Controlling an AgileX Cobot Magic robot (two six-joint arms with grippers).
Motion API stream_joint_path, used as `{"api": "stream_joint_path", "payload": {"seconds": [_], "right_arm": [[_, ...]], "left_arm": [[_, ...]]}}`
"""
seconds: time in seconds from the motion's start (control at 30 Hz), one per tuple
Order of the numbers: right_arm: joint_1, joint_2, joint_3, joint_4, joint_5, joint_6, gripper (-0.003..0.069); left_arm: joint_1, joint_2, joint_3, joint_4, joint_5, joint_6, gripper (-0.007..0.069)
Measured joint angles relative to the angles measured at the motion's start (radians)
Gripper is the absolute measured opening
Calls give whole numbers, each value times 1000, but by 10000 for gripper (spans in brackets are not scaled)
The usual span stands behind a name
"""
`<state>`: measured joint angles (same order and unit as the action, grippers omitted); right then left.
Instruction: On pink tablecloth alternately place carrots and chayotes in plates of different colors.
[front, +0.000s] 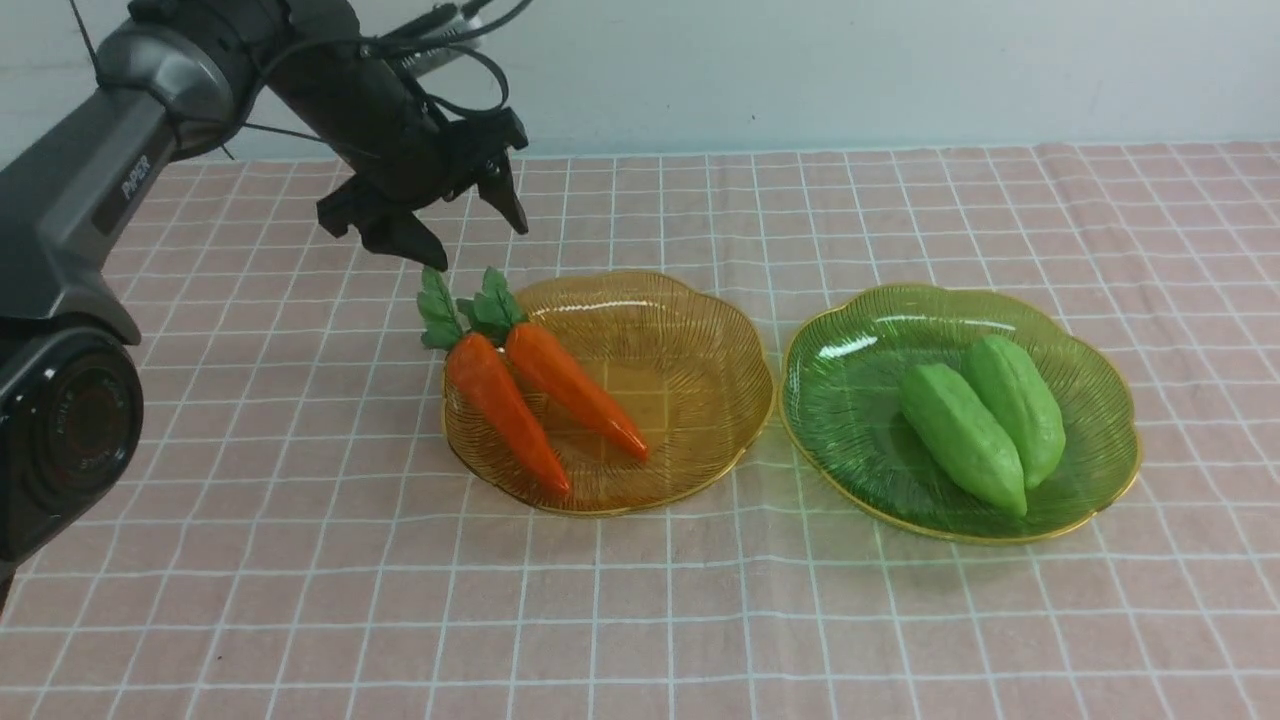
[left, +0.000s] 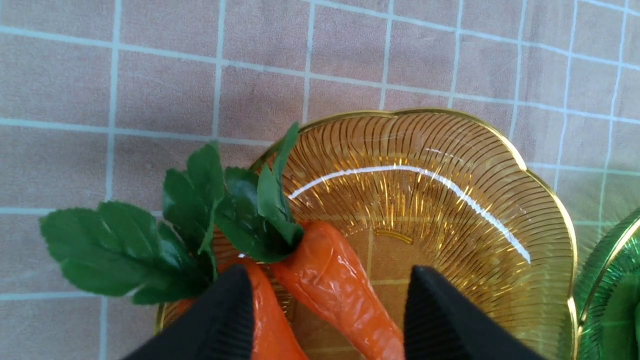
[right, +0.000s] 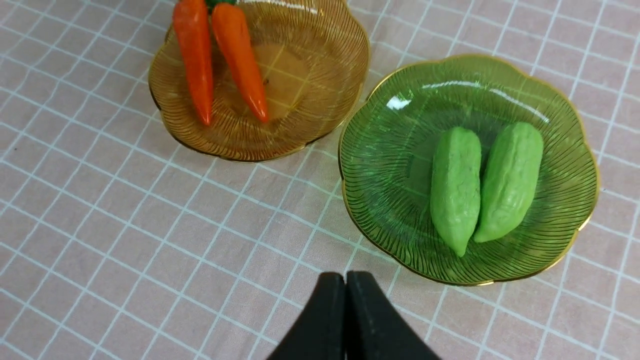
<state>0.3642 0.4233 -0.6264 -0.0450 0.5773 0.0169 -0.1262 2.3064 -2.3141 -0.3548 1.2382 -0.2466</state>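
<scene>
Pink tablecloth (front: 640, 620), amber plate (front: 690, 340) with two carrots (front: 505, 410), green plate (front: 850, 380) with two chayotes (front: 960, 435)

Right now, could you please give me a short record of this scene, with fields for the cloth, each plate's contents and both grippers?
surface: pink tablecloth, white grid lines
amber plate: two carrots side by side, leafy tops overhanging the rim
green plate: two chayotes side by side, touching
left gripper: open, empty, above the carrot tops
right gripper: shut, empty, above bare cloth near the green plate
</scene>
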Motion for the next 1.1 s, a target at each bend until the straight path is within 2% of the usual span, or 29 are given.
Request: {"api": "stream_joint_path", "payload": {"seconds": [0.1,0.23,0.27,0.47,0.6,0.73,0.97,1.1], "right_arm": [[0,-1,68,-3,-136,0,-15],[0,-1,71,-10,-173,0,-15],[0,-1,71,-10,-173,0,-15],[0,-1,72,-10,-174,0,-15],[0,-4,81,-10,-184,0,-15],[-5,-51,185,23,-225,0,-15],[-146,-213,438,38,-229,0,-15],[-235,-325,575,38,-211,0,-15]], "left_arm": [[0,0,0,0,0,30,230],[12,-12,0,0,5,114,25],[20,-24,0,0,8,127,13],[82,-137,-12,1,8,163,-3],[89,-209,-15,0,10,182,-3],[88,-222,-19,-2,12,213,-3],[85,-256,-17,-2,14,225,-3],[60,-377,39,2,14,232,-3]]}}
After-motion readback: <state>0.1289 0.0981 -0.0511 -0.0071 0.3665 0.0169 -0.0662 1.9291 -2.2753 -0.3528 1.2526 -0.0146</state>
